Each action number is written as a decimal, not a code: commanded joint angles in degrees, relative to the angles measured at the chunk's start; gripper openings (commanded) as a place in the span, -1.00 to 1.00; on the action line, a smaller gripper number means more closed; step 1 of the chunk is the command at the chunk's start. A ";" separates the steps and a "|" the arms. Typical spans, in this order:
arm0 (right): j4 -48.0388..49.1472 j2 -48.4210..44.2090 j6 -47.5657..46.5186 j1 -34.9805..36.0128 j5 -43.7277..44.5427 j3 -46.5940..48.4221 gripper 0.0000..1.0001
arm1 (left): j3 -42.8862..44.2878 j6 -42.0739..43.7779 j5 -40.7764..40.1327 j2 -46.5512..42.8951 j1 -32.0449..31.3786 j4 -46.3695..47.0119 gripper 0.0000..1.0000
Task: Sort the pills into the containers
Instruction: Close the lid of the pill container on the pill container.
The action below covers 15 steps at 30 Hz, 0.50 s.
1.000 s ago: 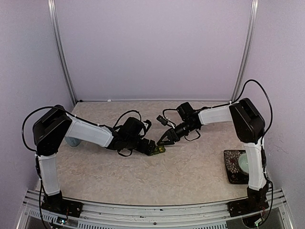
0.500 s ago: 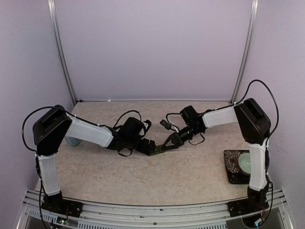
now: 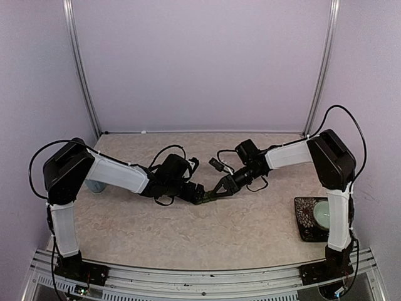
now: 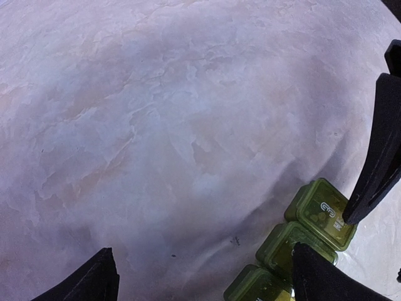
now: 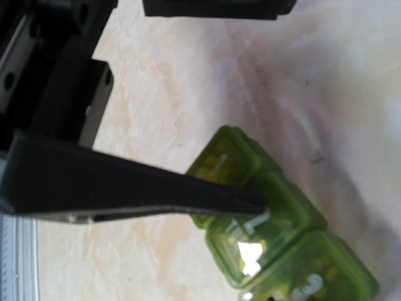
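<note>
Marble tabletop point(image 3: 250, 219): right gripper point(image 5: 260, 204), fingers together, tip on pill box point(image 5: 276, 244) lid; should pry gently. Left gripper point(image 4: 200, 276) apart beside it.

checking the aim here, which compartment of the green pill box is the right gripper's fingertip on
The middle one of the three in the pill box: in the right wrist view the right gripper's dark fingertip ends at its lid edge, with the end compartments on either side.

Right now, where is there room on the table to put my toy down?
Bare table lies behind both arms by the back wall, and in front between pill box and saucer. It's crowded where left tool and right tool meet.
</note>
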 commanded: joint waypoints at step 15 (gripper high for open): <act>-2.39 5.67 2.88 1.17 4.18 -0.80 -0.23 | -0.62 0.62 -0.85 1.12 0.06 -3.46 0.85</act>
